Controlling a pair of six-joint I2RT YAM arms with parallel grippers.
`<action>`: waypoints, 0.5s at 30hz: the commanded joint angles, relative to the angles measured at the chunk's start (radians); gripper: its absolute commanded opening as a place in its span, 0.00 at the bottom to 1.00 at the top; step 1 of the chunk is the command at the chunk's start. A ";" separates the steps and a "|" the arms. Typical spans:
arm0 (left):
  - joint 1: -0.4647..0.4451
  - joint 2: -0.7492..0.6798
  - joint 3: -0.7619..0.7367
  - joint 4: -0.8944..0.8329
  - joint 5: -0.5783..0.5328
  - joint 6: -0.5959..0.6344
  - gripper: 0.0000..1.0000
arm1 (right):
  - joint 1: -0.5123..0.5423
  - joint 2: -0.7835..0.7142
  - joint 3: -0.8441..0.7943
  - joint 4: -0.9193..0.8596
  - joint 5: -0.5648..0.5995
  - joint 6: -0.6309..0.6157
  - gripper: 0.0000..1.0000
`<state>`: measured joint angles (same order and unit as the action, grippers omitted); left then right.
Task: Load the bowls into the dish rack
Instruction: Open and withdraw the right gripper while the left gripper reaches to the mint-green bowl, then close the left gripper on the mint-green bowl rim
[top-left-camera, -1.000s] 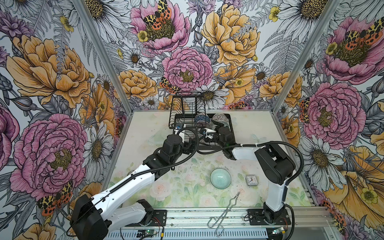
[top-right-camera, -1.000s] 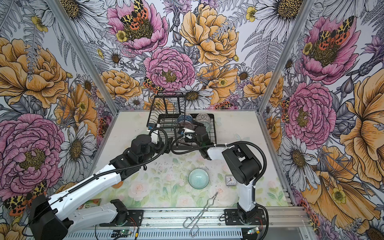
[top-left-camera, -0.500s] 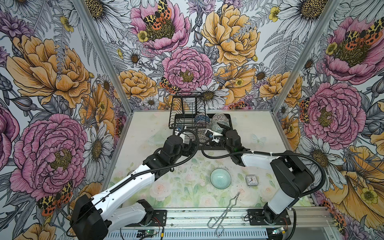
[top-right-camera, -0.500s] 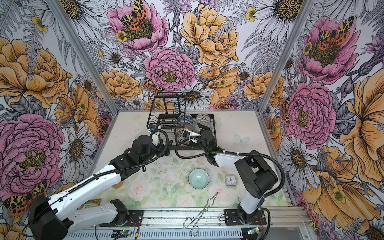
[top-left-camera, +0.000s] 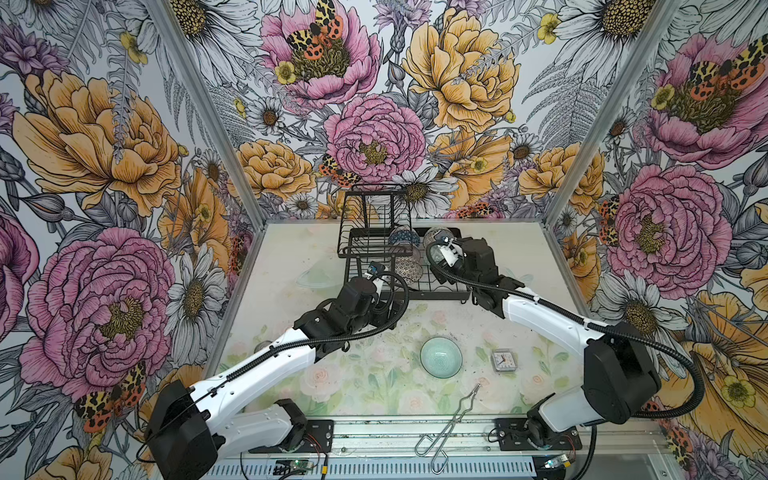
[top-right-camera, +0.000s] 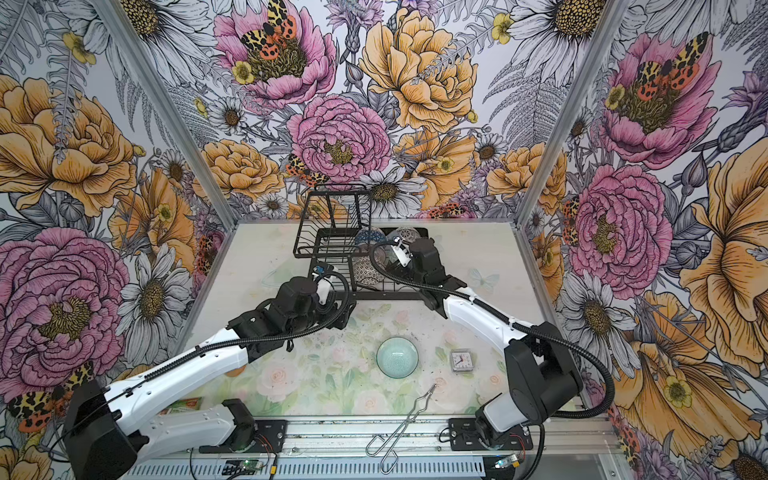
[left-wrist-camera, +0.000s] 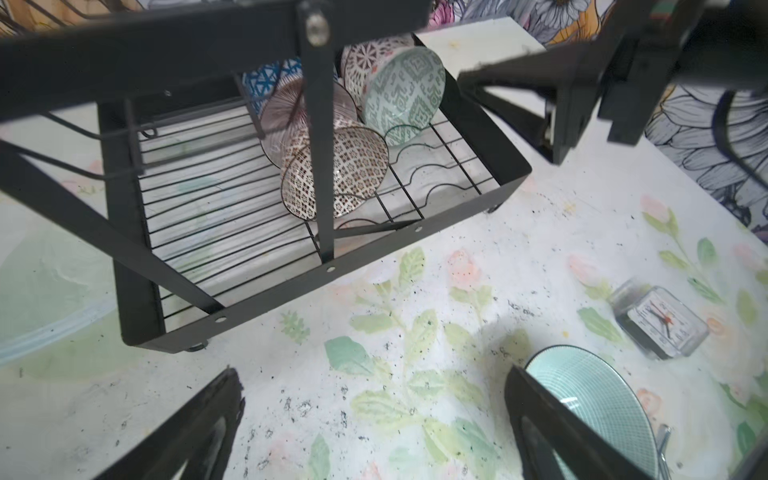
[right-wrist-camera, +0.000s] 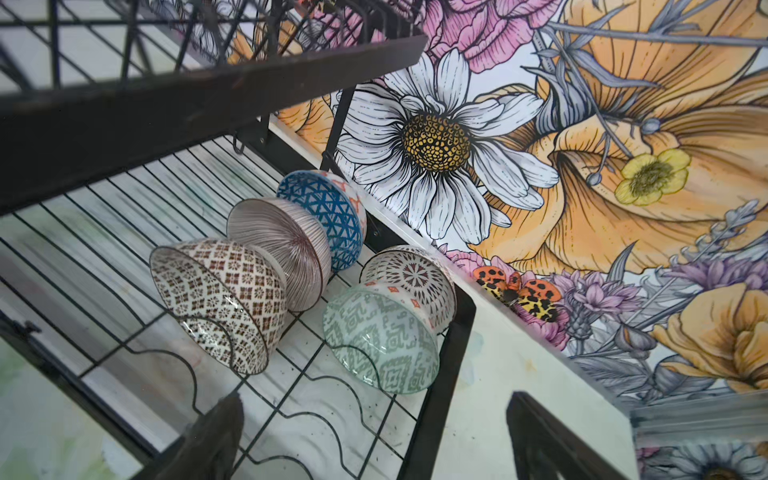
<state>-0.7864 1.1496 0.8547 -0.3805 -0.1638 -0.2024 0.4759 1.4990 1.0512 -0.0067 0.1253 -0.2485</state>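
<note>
The black wire dish rack (top-left-camera: 446, 296) stands at the back of the table in both top views. Several patterned bowls lean on edge in its base: a brown-dotted one (right-wrist-camera: 220, 299), a striped one (right-wrist-camera: 278, 249), a blue-triangle one (right-wrist-camera: 324, 212), a black-white mosaic one (right-wrist-camera: 411, 278) and a green-grey one (right-wrist-camera: 382, 340). A mint bowl (top-left-camera: 441, 357) sits upright on the table in front of the rack. My left gripper (left-wrist-camera: 374, 378) hangs open over bare table just in front of the rack, the mint bowl (left-wrist-camera: 590, 399) beside one finger. My right gripper (right-wrist-camera: 374, 399) is open and empty, its jaws straddling the rack's right rim (right-wrist-camera: 440, 399).
The rack's raised upper shelf (top-left-camera: 374, 232) overhangs its left half. A clear glass dish (top-left-camera: 318, 276) lies left of the rack. A small clock (top-left-camera: 501, 360) stands right of the mint bowl, and metal tongs (top-left-camera: 451, 419) lie at the front edge.
My right arm has swung its elbow out to the right and its gripper has drawn back from the bowls to the rack's right rim. The left arm has moved its gripper a little down and sideways.
</note>
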 joint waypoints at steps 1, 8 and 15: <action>-0.027 0.031 0.012 -0.021 0.048 -0.017 0.99 | -0.036 -0.019 0.061 -0.201 -0.100 0.179 0.99; -0.085 0.147 0.030 0.002 0.123 -0.069 0.99 | -0.085 -0.005 0.112 -0.265 -0.167 0.242 1.00; -0.147 0.295 0.074 0.011 0.194 -0.115 0.99 | -0.086 0.019 0.109 -0.271 -0.168 0.244 1.00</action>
<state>-0.9161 1.4151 0.8906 -0.3920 -0.0296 -0.2798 0.3866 1.5059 1.1309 -0.2596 -0.0246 -0.0322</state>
